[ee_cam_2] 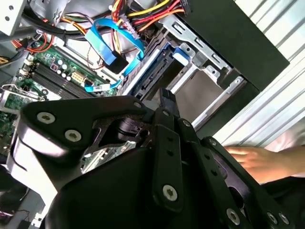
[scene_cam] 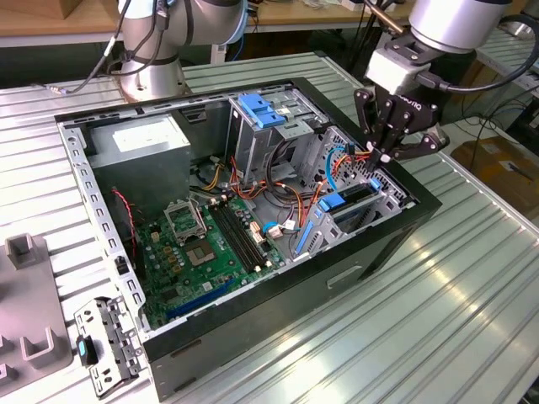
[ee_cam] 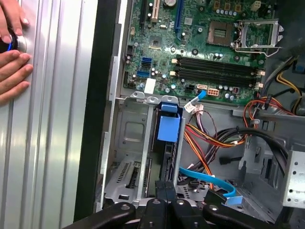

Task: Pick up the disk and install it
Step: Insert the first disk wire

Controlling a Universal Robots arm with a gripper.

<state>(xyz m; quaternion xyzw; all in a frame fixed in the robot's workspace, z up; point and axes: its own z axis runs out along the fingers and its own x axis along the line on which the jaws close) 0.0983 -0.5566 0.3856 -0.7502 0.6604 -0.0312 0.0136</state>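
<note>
In the drive cage (scene_cam: 394, 199) at the exterior view's right end of the open computer case (scene_cam: 278, 330), the disk (scene_cam: 352, 202) (ee_cam: 167, 155) is seen seated on edge, blue rails showing. The end effector (scene_cam: 384, 156) (ee_cam: 164, 188) is clenched just above its end, nothing grasped.

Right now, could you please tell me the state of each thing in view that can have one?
Computer case: open, side panel off, lying on the table.
Disk: on edge in the drive bay.
Gripper: just above the disk.
CPU socket: load plate flipped open.
Memory slots: empty.
Hand: resting on the table beside the case.
</note>
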